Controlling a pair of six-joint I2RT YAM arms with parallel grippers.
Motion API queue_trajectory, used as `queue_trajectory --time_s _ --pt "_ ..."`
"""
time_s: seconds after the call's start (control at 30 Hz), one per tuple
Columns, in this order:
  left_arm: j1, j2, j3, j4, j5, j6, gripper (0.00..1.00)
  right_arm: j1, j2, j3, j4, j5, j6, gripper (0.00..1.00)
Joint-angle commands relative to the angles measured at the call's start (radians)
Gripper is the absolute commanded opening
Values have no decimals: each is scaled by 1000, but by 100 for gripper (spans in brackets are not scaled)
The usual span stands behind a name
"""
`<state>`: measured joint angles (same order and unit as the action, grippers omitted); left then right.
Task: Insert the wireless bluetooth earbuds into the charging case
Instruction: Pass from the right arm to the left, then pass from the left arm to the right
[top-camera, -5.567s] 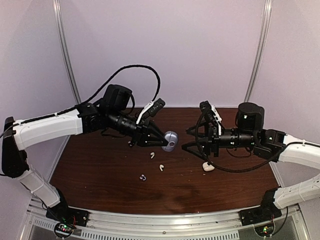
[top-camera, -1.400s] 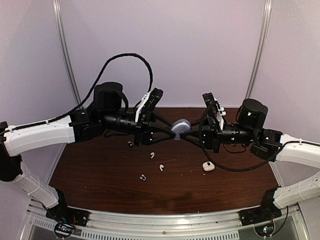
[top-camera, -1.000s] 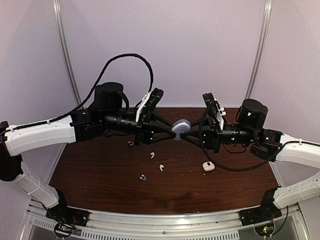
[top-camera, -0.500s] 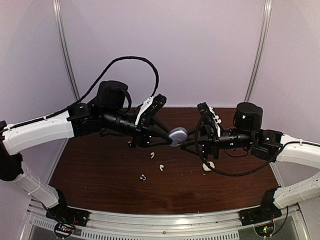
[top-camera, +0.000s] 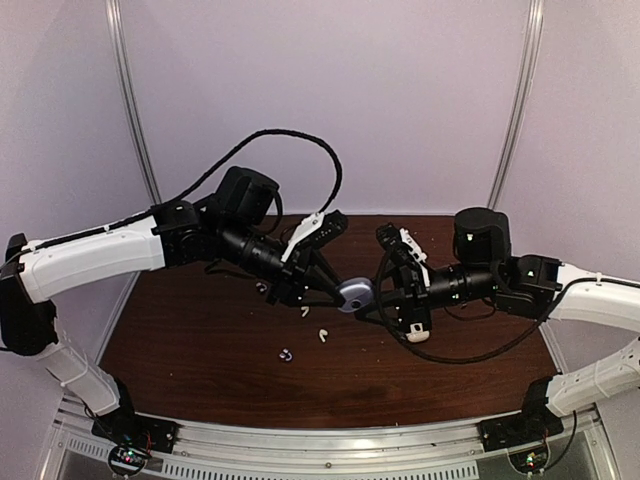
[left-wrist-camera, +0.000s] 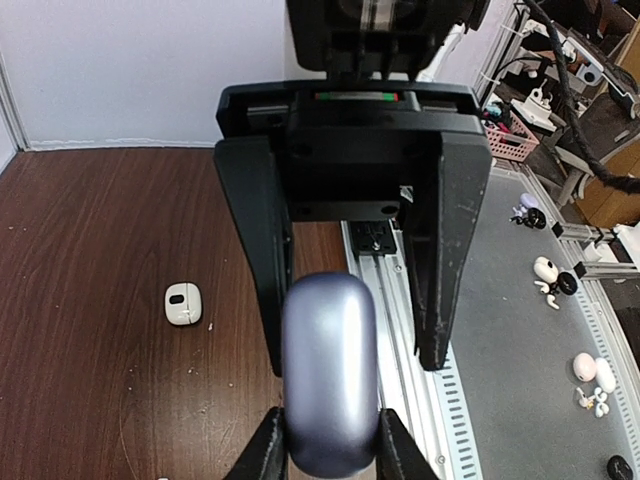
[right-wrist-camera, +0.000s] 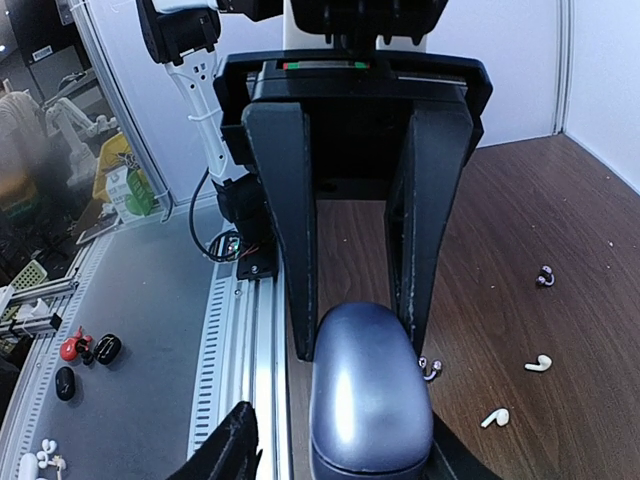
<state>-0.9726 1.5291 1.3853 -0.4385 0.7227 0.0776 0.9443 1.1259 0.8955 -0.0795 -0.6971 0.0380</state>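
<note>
**Item:** charging case (left-wrist-camera: 330, 372), bluish-purple, rounded, glossy.
**Location:** between the jaws of both grippers, raised off the table (top-camera: 200, 340).
**Left gripper (left-wrist-camera: 330, 452):** clamped on one end of the case, with a finger pressed to each flank.
**Right gripper (right-wrist-camera: 338, 450):** jaws parted and straddling the other end. One finger stands clear of the shell. The other looks close, but the wrist view does not show whether it touches.
**Lid:** appears closed; a seam shows at the end by the right jaws.
**White earbuds (right-wrist-camera: 538, 363), two, and bluish-purple earbuds (right-wrist-camera: 545, 277), two:** loose on the table, below and to the side of the jaws. None is in a case.
**White case (left-wrist-camera: 183, 303):** on the table, beneath the right gripper.
**Step in hand, as judged:** opening the held case.
**Handling note:** hold the left clamp firm on the body half. Bring the right fingers square onto the lid half only, never across the seam. Lift gently, since the smooth shell may slip.
</note>
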Motion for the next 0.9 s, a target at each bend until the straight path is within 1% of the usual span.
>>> queue_trajectory --time_s 0.0,0.1,0.53,0.63,0.7,0.8,0.87 --pt "-5 11 46 -5 24 22 8 14 17 34 -23 4 -21 49" --pt "-5 14 49 -4 26 22 8 16 18 30 -16 4 -20 46" --pt "-5 12 45 4 30 19 9 16 0 6 50 4 20 24" --pt "-6 -8 22 35 19 7 17 15 -7 -1 53 12 20 20" --pt "-6 -23 8 54 1 -2 29 14 -14 -6 56 21 22 18" --pt "-5 -40 -9 84 -15 -17 43 14 -20 -10 57 31 20 15" --pt "-6 -43 -16 101 -13 -24 49 14 -20 -9 58 33 20 13"
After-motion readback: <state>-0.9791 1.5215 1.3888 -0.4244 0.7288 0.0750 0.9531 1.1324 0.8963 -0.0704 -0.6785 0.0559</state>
